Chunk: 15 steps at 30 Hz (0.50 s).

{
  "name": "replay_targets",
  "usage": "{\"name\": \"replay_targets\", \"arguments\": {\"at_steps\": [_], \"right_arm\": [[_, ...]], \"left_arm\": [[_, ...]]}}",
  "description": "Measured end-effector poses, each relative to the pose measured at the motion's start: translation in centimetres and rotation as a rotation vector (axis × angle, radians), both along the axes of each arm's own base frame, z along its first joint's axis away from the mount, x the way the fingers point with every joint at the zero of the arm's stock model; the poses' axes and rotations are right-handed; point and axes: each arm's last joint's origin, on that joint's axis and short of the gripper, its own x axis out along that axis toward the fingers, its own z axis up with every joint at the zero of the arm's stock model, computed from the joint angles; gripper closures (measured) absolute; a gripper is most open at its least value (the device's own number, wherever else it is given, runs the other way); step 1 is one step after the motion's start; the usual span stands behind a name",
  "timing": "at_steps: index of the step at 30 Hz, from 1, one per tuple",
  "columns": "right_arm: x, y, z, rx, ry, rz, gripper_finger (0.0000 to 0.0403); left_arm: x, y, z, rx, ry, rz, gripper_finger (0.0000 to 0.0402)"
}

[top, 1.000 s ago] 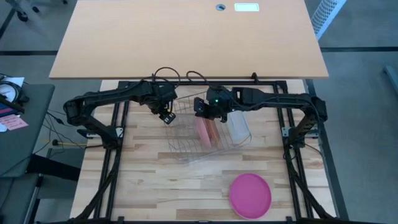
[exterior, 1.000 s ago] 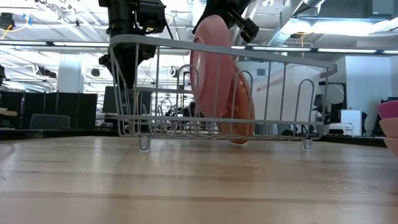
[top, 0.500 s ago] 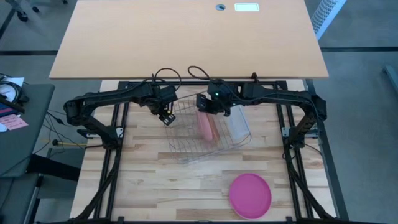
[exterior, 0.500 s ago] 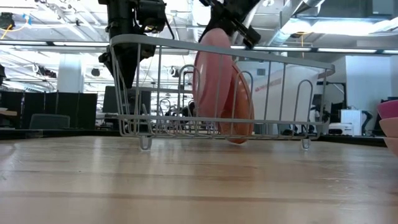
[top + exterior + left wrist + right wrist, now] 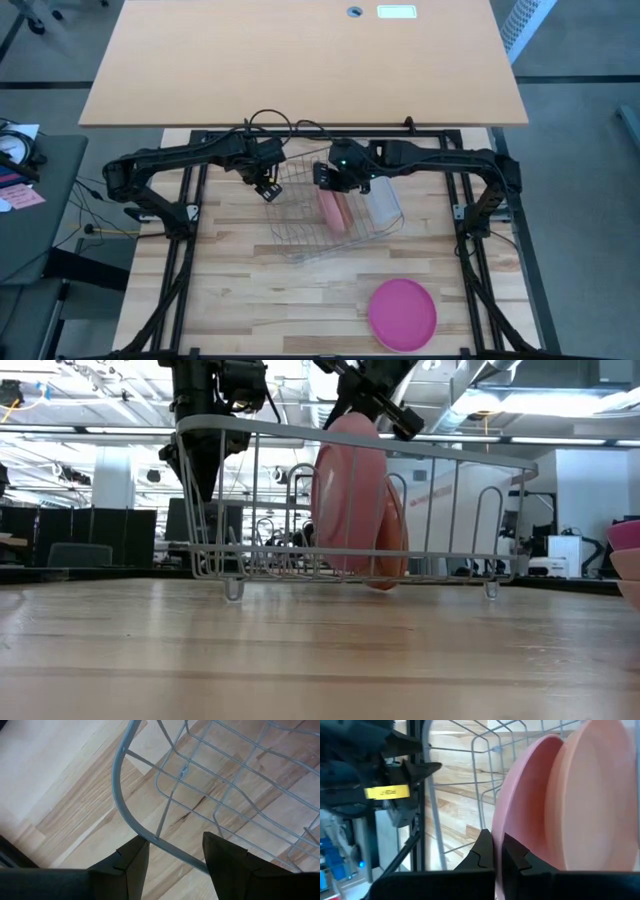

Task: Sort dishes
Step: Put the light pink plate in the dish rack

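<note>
Over on the left we see the left gripper [image 5: 266, 188] at the corner of the wire dish rack [image 5: 300, 240], and its dark fingers [image 5: 131, 865] stand apart, straddling the grey rim wire with nothing clamped between them. From table height that same gripper [image 5: 200, 465] hangs behind the wires at the rack's far left end.

Moving to the middle, we find a pale pink plate [image 5: 327, 208] standing on edge in the rack, and right beside it, touching, a salmon-orange plate [image 5: 341, 209]. In the low view the pink plate [image 5: 345, 495] sits in front, the orange one [image 5: 393, 550] peeking out behind it.

Above them is the right gripper [image 5: 331, 180], and we see its fingers [image 5: 485, 851] clenched tight on the upper rim of the pale pink plate. Just to the right in the rack stands a translucent tub [image 5: 381, 200].

Further right and nearer the table's front, a bright magenta bowl sits on top of a stack of pink bowls on the wooden table [image 5: 230, 290], well apart from the rack.
</note>
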Motion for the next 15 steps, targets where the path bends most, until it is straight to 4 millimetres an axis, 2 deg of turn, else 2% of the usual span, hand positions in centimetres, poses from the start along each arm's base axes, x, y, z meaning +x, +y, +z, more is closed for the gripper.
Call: {"name": "replay_targets", "arguments": {"at_steps": [10, 15], "right_arm": [[0.1, 0.2, -0.2, -0.047, 0.020, -0.002, 0.0394], [0.6, 0.8, -1.1, -0.059, 0.048, 0.003, 0.0372]], "left_arm": [[0.0, 0.0, 0.0, -0.002, 0.002, -0.002, 0.0224], [0.0, 0.0, 0.0, -0.016, -0.003, -0.004, 0.0224]]}}
